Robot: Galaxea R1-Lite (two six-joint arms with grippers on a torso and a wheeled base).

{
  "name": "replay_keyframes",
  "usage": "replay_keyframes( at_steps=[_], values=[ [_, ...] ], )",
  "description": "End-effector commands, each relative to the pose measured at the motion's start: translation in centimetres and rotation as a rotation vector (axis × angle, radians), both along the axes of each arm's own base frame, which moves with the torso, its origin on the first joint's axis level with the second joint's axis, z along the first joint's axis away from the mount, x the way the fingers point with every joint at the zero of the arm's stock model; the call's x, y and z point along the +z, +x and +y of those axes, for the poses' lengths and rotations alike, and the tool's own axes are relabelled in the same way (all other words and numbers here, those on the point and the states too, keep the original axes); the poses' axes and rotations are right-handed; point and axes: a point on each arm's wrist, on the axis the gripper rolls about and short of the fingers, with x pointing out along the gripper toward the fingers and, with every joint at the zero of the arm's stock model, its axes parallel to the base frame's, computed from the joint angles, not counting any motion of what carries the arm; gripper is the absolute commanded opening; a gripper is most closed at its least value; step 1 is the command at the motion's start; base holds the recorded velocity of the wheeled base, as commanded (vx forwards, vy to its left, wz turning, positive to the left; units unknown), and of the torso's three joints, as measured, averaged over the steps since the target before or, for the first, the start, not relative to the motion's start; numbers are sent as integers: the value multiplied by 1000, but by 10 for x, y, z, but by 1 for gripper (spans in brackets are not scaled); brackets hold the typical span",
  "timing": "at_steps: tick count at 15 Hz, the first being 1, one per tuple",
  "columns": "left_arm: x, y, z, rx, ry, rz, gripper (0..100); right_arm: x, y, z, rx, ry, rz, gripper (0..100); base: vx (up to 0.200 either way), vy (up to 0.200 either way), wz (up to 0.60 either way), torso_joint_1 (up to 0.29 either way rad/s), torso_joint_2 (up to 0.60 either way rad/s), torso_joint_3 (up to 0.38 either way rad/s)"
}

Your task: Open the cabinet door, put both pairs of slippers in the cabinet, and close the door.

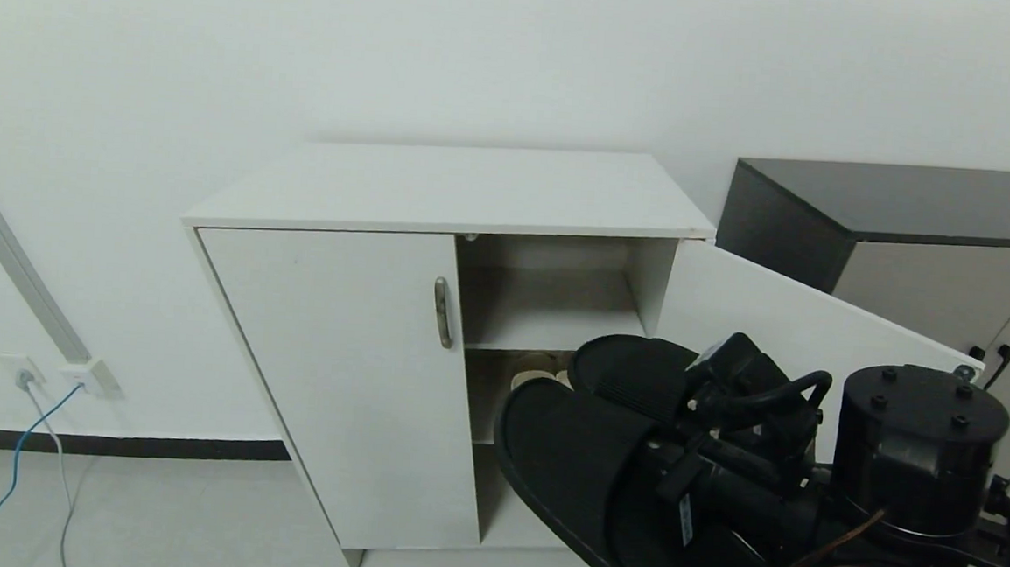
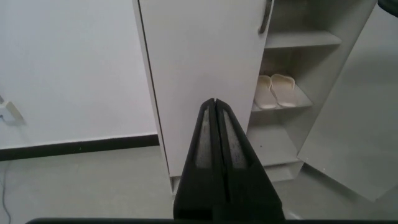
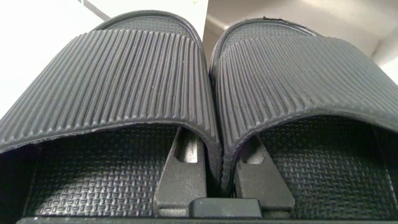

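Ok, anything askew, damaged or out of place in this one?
Nothing stands out. The cabinet door hangs open normally, the cream slippers sit neatly paired on a shelf, and the black slippers are held side by side in the right gripper.

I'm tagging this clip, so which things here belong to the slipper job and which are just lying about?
Job: white cabinet, its open right door, black slippers in the right gripper, cream slippers on a shelf inside.
Lying about: wall sockets with cables, dark furniture to the right.
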Motion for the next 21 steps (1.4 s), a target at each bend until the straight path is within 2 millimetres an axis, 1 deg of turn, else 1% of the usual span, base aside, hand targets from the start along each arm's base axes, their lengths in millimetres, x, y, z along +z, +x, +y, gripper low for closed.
replay_keyframes(
  at_steps=[1,8,14,21],
  values=[
    [0,0,0,0,0,1,0,-1,0,0,1,-2,1,0,0,0,0,-154,486,320],
    [0,0,0,0,0,1,0,-3,-1,0,4,-8,6,0,0,0,0,-115,463,340],
    [0,0,0,0,0,1,0,-4,-1,0,5,-11,9,0,0,0,0,-29,409,375],
    [0,0,0,0,0,1,0,-4,-1,0,5,-12,10,0,0,0,0,0,0,0]
  ],
)
